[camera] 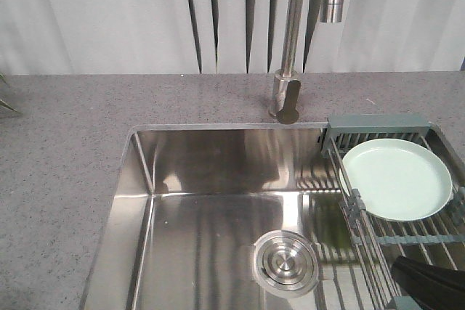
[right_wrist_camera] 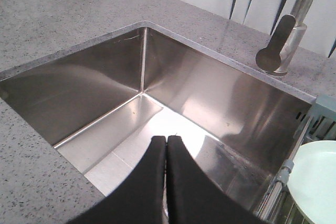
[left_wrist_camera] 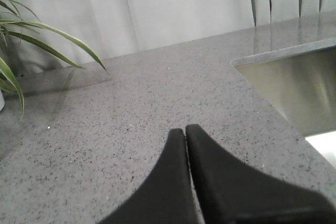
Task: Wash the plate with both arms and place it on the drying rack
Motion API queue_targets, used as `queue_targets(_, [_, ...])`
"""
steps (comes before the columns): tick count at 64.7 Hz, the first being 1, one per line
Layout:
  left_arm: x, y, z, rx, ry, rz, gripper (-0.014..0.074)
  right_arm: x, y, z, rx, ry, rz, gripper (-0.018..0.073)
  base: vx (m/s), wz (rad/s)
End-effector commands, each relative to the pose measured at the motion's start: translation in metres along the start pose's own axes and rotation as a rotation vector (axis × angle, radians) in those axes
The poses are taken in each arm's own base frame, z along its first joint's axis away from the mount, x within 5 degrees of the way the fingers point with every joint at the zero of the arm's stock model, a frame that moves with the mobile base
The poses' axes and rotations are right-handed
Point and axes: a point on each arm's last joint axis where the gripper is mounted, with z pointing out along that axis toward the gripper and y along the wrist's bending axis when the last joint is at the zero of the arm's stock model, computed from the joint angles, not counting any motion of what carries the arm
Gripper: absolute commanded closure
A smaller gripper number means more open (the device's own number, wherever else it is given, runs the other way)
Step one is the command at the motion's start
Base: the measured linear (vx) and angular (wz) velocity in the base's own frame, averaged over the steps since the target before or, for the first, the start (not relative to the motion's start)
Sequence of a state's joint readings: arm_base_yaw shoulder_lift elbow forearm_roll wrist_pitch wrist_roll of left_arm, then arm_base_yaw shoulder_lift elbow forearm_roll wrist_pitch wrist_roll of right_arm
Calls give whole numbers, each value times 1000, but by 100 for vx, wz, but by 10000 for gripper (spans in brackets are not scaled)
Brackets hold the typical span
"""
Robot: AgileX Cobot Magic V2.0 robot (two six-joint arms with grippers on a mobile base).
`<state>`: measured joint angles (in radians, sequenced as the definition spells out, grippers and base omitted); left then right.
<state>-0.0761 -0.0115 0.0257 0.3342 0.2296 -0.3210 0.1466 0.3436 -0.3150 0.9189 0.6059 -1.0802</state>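
Note:
The pale mint-green plate point(camera: 396, 178) lies flat on the wire drying rack point(camera: 378, 130), which spans the right side of the sink; its edge also shows in the right wrist view point(right_wrist_camera: 320, 182). My right gripper point(right_wrist_camera: 166, 139) is shut with nothing between its fingers and hovers over the front of the drying rack, nearer the camera than the plate. A black part of the right arm point(camera: 429, 281) shows at the bottom right of the front view, near the plate. Over the grey countertop left of the sink, my left gripper point(left_wrist_camera: 185, 129) is shut and empty.
The stainless sink basin point(camera: 218, 201) has a round drain point(camera: 285, 263). A tall tap point(camera: 294, 41) with a lever handle point(camera: 289, 103) stands behind it. A leafy plant point(left_wrist_camera: 21, 45) sits at the far left of the grey countertop point(camera: 65, 143). Curtains hang behind.

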Motion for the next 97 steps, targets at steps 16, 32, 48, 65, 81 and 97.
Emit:
queue_targets(16, [-11,1,-3,-13,-68,-20,603,-11,-4,-1,27,-48,25,561,0,0])
queue_targets(32, [-14,6,-4,-112,-96,-71,603,-11,-4,-1,26,-48,25,561,0,0])
queue_targets(48, [-13,7,-4,-137,-91,-75,603,-11,-4,-1,26,-48,25,561,0,0])
queue_targets(65, [-13,7,-4,-137,-91,-75,603,-11,-4,-1,26,-48,25,561,0,0])
queue_targets(81, [-13,7,-4,-137,-91,-74,603,-11,-4,-1,26,-48,25,561,0,0])
queue_targets(97, [-13,7,-4,-137,-91,-74,603,-11,-4,-1,29,-49,23,561,0,0])
